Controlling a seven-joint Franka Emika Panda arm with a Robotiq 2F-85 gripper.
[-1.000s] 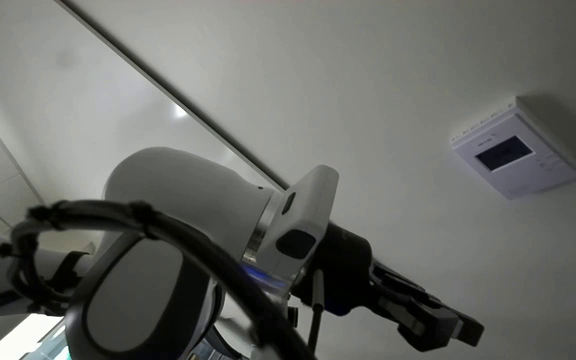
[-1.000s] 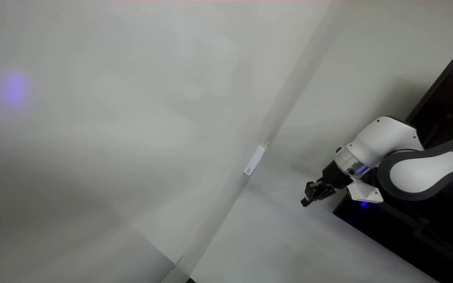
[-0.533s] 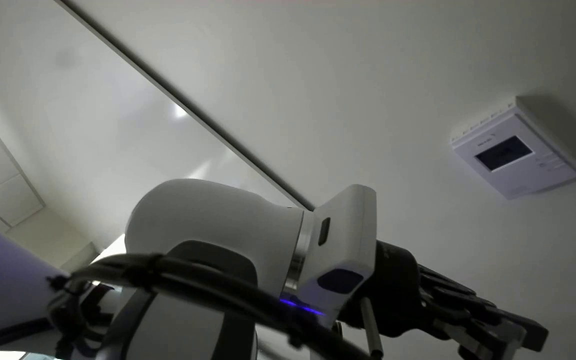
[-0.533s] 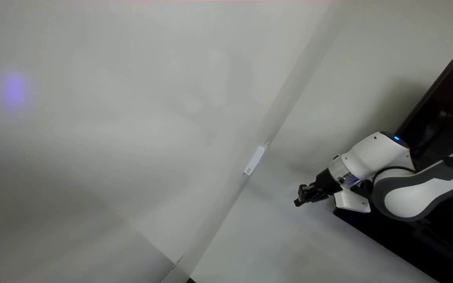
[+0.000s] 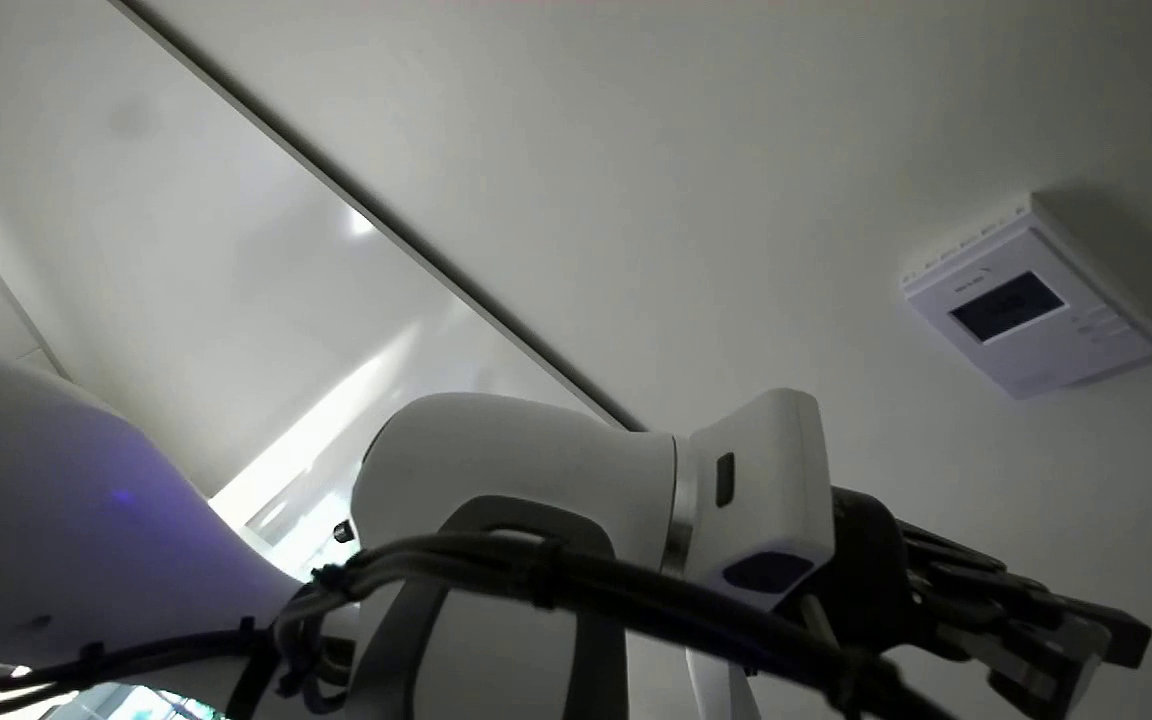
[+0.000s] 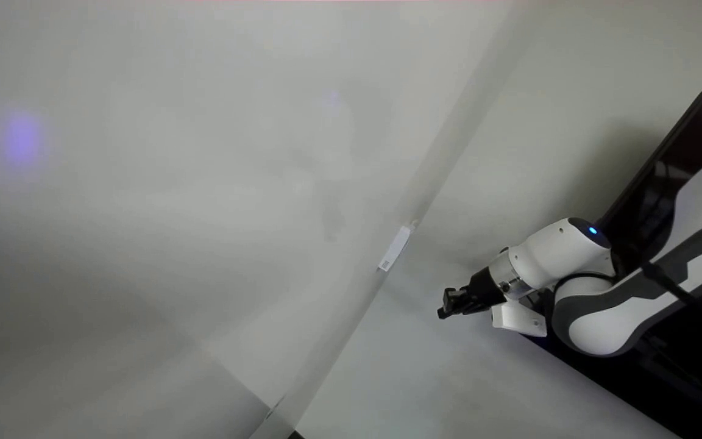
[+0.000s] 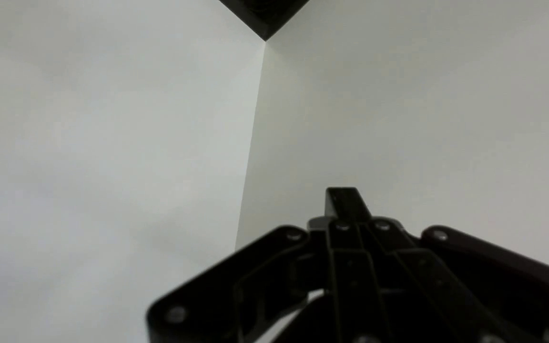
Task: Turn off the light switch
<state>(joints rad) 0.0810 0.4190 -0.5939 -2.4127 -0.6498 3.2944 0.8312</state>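
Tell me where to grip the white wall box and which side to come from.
Probably by two opposite edges of the white wall box, coming straight at its front: its back sits against the wall, but its slim sides stand out. The gripper looks shut, so open it first.

the writing (image 5: 970,285) on the thermostat (image 5: 1046,325) is too small to read. in an exterior view, the arm (image 6: 619,317) hides part of the screen (image 6: 692,137).
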